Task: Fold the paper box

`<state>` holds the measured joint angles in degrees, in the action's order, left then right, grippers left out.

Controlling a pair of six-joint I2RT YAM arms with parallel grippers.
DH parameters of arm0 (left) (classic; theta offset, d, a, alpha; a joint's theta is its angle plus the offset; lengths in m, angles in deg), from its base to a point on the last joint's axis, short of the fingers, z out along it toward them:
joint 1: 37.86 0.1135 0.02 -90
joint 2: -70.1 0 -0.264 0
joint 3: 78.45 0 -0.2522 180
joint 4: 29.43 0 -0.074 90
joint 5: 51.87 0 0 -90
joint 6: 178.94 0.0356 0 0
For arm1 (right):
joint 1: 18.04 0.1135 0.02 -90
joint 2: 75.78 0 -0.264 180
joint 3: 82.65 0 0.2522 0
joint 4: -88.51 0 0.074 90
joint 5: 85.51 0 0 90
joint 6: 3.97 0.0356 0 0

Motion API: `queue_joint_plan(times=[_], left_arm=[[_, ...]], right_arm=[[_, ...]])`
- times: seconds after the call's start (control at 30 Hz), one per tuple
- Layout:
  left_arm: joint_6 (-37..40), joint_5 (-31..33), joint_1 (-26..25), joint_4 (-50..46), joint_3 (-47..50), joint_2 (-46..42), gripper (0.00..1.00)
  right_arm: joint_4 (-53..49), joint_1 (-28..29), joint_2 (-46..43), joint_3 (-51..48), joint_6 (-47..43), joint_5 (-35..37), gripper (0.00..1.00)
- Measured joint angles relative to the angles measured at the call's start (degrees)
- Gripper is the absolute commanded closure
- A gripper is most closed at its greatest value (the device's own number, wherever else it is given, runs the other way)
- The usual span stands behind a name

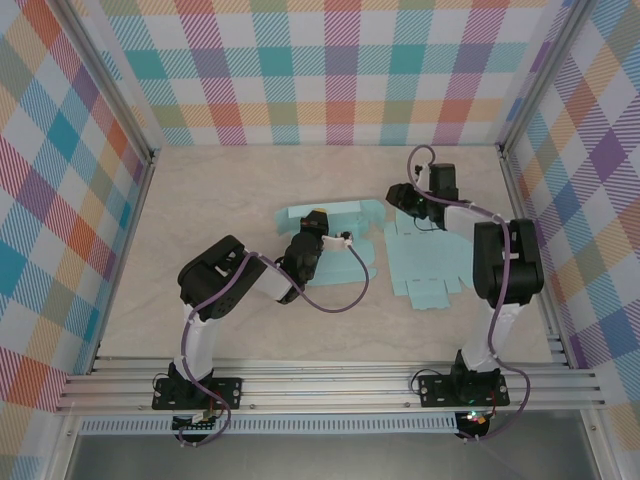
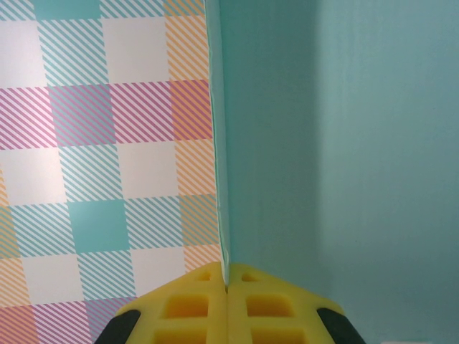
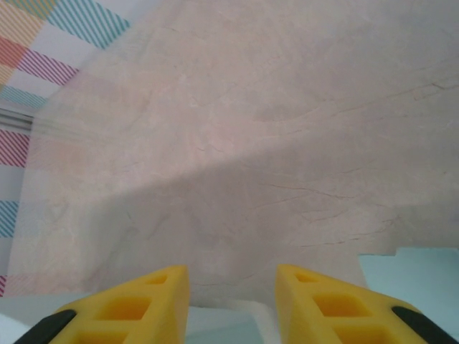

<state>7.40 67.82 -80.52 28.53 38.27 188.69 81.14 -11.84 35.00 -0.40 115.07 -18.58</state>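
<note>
Currently the left end effector [image 2: 227, 287] clamps the paper box [image 2: 344, 143]; right end effector [image 3: 233, 301] fingers stand apart.

Left of the paper box [image 1: 425, 265] and beyond it to the plaid back wall [image 1: 330, 70], the tabletop [image 1: 200, 190] lies bare. The box's raised flap [image 2: 344, 143] and the left arm [image 1: 215, 272] block its left end; the right arm [image 1: 505, 260] crowds its right side against the side wall [image 1: 590, 150].

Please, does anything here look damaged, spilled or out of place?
Nothing stands out. The paper box lies mostly flat on the table, with one panel raised and pinched in the left claw, as folding needs. I see no tear or spill.
</note>
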Motion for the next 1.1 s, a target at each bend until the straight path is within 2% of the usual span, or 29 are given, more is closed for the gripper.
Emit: queue_joint_plan(times=[0.17,0.33,0.63,0.9,1.1], left_arm=[[0.6,0.2,0.0,1.2,0.2,1.1,1.00],[0.8,0.6,0.0,2.0,0.2,1.8,1.00],[1.1,1.1,0.1,2.6,0.2,2.2,1.00],[1.7,1.4,0.1,5.2,0.2,3.5,1.00],[2.1,1.4,0.1,5.4,0.2,3.6,1.00]], right_arm=[[-2.6,0.1,4.2,3.4,-2.1,-2.1,0.64],[-3.4,0.8,4.3,3.3,-4.5,-4.4,0.63],[-2.7,3.7,-0.2,-4.2,-8.6,-5.6,0.59],[-1.0,3.8,-0.9,-5.9,-11.8,-8.1,0.56],[0.9,3.8,-2.7,-8.9,-12.8,-9.4,0.50]])
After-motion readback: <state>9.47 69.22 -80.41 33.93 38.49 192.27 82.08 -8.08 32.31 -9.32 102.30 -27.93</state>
